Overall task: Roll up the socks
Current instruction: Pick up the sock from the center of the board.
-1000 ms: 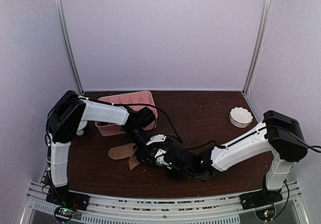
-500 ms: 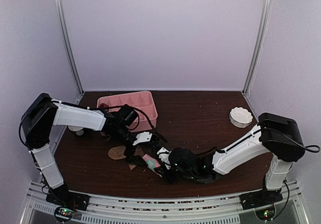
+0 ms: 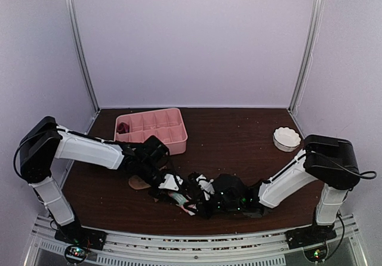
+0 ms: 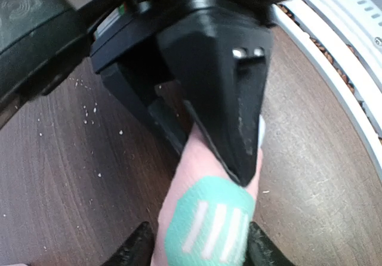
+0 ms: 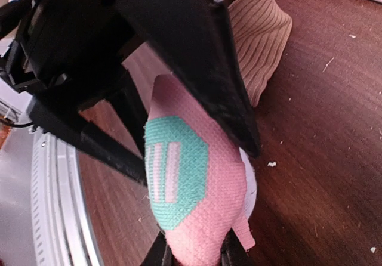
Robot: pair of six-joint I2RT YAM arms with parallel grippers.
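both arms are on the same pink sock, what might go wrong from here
1. The right pincer clamps the pink sock and the left pincer straddles it right alongside, so their fingers could clash or tug the fabric apart instead of rolling it.
2. The tan sock lies close behind and might get dragged along.
3. The work sits near the table's front rail, so a dropped sock may slide off.

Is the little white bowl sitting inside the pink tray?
No, the white bowl stands on the table near its right edge, well apart from the pink tray.
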